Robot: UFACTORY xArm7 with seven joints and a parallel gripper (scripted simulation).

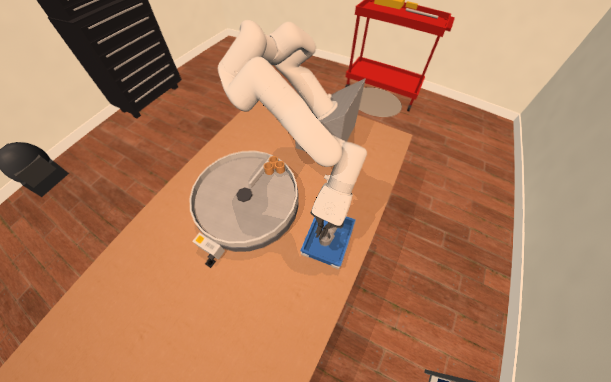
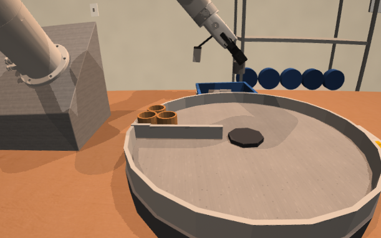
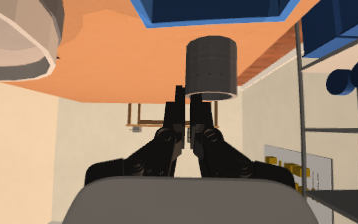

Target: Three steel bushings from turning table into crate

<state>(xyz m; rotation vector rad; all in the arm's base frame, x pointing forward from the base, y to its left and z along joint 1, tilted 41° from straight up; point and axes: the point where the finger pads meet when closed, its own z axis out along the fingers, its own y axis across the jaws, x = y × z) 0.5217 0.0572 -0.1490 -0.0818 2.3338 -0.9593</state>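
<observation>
My gripper (image 1: pixel 322 232) (image 2: pixel 242 61) (image 3: pixel 187 99) is shut on the wall of a steel bushing (image 2: pixel 238 68) (image 3: pixel 211 65), which hangs at the fingertips above the blue crate (image 1: pixel 309 243) (image 2: pixel 199 88) (image 3: pixel 220 23). Grey shapes show low inside the crate in the exterior view; their number cannot be told. The round turning table (image 1: pixel 216 210) (image 2: pixel 284 187) carries three copper-coloured bushings (image 1: pixel 269 168) (image 2: pixel 167 118), upright and close together beside its divider bar. No steel bushing is visible on the turning table.
The divider bar (image 1: pixel 258 172) (image 2: pixel 178 132) and a dark hub (image 1: pixel 244 195) (image 2: pixel 245 137) stand on the turning table, inside its raised rim. A small control box (image 1: pixel 208 245) sits at its edge. The grey arm pedestal (image 1: pixel 343 115) (image 2: pixel 25 128) is behind the crate in the top view.
</observation>
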